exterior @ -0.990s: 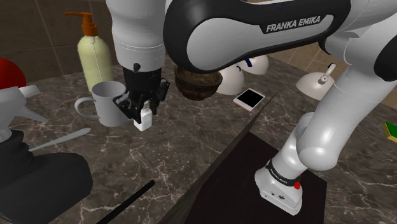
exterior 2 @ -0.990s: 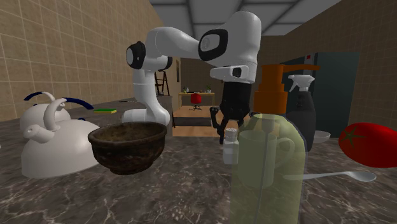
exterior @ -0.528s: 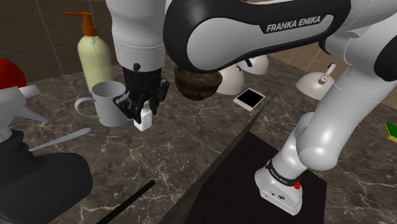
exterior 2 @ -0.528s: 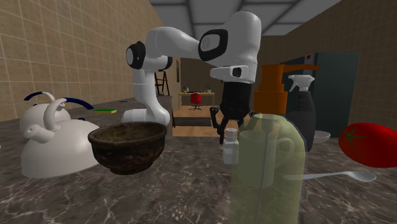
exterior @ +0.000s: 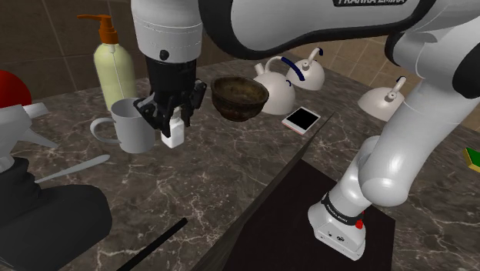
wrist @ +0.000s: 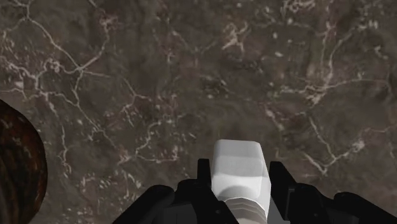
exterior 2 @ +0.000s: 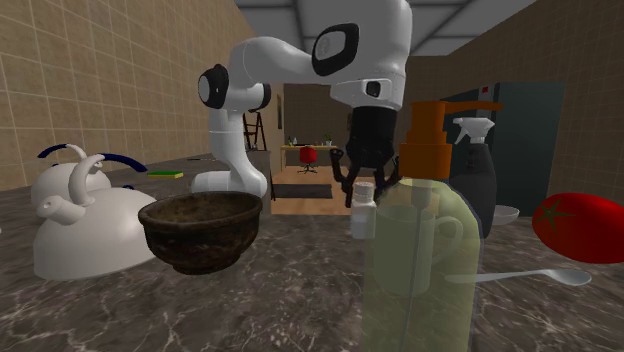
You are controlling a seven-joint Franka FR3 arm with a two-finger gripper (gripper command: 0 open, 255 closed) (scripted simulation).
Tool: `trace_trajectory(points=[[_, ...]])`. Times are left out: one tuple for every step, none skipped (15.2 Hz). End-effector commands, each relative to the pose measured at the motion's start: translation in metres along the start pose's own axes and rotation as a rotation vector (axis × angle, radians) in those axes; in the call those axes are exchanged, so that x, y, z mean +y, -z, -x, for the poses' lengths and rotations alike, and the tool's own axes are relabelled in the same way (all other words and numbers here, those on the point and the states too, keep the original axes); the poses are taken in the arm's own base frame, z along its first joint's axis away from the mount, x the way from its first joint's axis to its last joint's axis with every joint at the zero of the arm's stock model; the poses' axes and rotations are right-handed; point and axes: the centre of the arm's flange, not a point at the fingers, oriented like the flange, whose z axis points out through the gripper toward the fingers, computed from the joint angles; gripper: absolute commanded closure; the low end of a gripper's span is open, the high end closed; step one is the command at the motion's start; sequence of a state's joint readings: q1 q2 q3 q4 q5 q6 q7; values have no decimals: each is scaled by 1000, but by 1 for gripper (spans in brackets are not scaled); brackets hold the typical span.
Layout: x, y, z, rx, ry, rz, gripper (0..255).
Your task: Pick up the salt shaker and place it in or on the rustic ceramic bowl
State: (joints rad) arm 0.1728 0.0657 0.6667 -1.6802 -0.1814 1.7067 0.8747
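Shoulder view: the salt shaker (exterior: 173, 134) is a small white bottle with a squarish body and a narrower neck; it hangs in the upper left of the frame, clear of the dark veined marble counter (exterior: 231, 165) and just right of a plain grey mug (exterior: 132, 127); the all-black gripper (exterior: 172, 123) is clamped on its upper part, the fingers apart only by the width of the shaker; the dark brown rough bowl (exterior: 240, 98) stands further right, apart from the shaker, in front of a white kettle with a blue handle (exterior: 281, 86).

Second exterior view: the shaker (exterior 2: 361, 213) is just right of centre, under the gripper (exterior 2: 362, 190); its right side is covered by a translucent yellow-green soap bottle with an orange pump (exterior 2: 420, 260), which stands closer to the camera; the bowl (exterior 2: 200, 232) is at lower left, and here its hollow inside shows.

Wrist view: the flat white base of the shaker (wrist: 237, 167) faces the counter (wrist: 191, 76); both fingers (wrist: 277, 181) of the gripper (wrist: 238, 181) press on its sides, a contact that is plainest here; a dark curve of the bowl (wrist: 19, 159) lies off to one side, well apart.
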Motion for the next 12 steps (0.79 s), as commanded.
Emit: trace_trajectory(points=[[1, 11, -1, 0, 0, 0, 255], [2, 16, -1, 0, 0, 0, 255], [2, 22, -2, 0, 0, 0, 255], [3, 27, -2, 0, 0, 0, 255], [3, 32, -3, 0, 0, 0, 255], [4, 37, -3, 0, 0, 0, 255], [5, 43, -3, 0, 0, 0, 255], [5, 48, -4, 0, 0, 0, 255], [6, 53, -4, 0, 0, 0, 255], [6, 58, -5, 0, 0, 0, 255], [7, 63, -5, 0, 0, 0, 255], [7, 69, -6, 0, 0, 0, 255]])
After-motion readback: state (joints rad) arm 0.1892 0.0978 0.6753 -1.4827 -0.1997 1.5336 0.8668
